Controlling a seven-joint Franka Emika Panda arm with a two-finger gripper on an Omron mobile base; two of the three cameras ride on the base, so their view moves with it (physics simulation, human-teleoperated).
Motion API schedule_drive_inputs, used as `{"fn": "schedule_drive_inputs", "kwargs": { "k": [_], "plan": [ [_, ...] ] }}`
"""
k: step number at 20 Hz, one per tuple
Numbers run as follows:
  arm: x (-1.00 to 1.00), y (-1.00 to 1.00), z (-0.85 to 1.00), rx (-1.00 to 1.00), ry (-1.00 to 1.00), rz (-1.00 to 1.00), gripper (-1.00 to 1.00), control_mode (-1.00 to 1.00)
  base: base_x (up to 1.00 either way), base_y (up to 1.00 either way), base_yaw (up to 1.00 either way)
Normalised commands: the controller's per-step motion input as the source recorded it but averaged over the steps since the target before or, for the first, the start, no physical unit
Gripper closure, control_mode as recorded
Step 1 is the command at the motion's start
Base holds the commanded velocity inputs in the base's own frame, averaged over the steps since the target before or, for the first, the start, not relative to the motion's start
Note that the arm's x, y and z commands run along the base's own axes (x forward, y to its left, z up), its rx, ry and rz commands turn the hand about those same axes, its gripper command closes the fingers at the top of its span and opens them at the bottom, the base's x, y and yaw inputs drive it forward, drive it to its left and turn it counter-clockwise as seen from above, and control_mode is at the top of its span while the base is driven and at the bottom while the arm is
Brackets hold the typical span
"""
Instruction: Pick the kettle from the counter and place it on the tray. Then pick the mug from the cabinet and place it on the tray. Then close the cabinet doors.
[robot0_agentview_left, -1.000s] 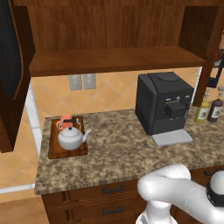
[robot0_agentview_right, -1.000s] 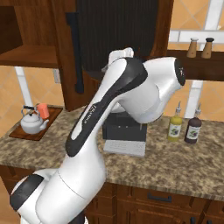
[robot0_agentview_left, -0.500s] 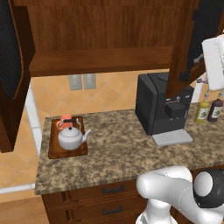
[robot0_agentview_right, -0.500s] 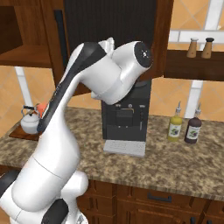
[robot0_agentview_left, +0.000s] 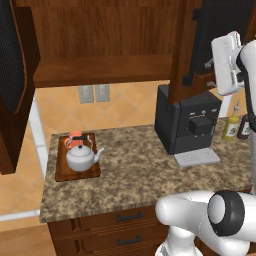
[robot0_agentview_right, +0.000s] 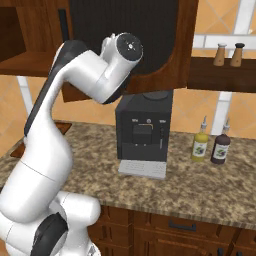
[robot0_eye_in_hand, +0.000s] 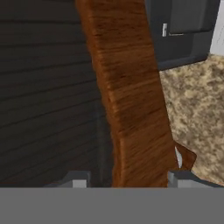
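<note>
Since a second ago, the arm has moved along with the right cabinet door (robot0_agentview_left: 187, 60), and that door has swung part of the way round, so it now hangs in front of the coffee machine (robot0_agentview_left: 187, 120).

Far left in the left base view, the other door (robot0_agentview_left: 17, 75) stands wide open. Next comes the tray (robot0_agentview_left: 60, 170) on the left end of the surface (robot0_agentview_left: 145, 170). The kettle (robot0_agentview_left: 81, 156) sits on the tray, and the orange-red mug (robot0_agentview_left: 75, 137) stands on the tray too, just behind the kettle. So the two picking jobs look done, and the step now is closing the doors.

To the right, the gripper (robot0_eye_in_hand: 129, 177) is at the right door. In the hand view its two finger tips (robot0_eye_in_hand: 76, 178) stand one on each side of the door's wooden edge, partly open, with the wood between them. I cannot tell if they squeeze the wood.

Past the door, two bottles (robot0_agentview_right: 210, 145) stand on the surface.

Next, I think the arm must push this door all the way shut, then go over to the left door and shut that one as well.
</note>
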Motion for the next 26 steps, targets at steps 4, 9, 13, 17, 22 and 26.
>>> {"fn": "schedule_drive_inputs", "kwargs": {
  "k": [4, 9, 13, 17, 22, 26],
  "plan": [
    [0.68, 0.31, -0.15, -0.04, -0.07, -0.14, -1.00, -1.00, 0.00, 0.00, 0.00],
    [0.70, 0.34, -0.13, -0.04, -0.10, -0.14, -1.00, -1.00, 0.00, 0.00, 0.00],
    [0.70, 0.26, -0.11, -0.07, -0.10, -0.17, -1.00, -1.00, 0.00, 0.00, 0.00],
    [0.69, 0.24, -0.07, -0.07, -0.10, -0.18, -1.00, -1.00, 0.00, 0.00, 0.00],
    [0.66, 0.24, -0.05, -0.06, -0.10, -0.18, -1.00, -1.00, 0.00, 0.00, 0.00],
    [0.70, 0.16, -0.10, -0.06, -0.08, -0.18, -1.00, -1.00, 0.00, 0.00, 0.00]
  ]
}}
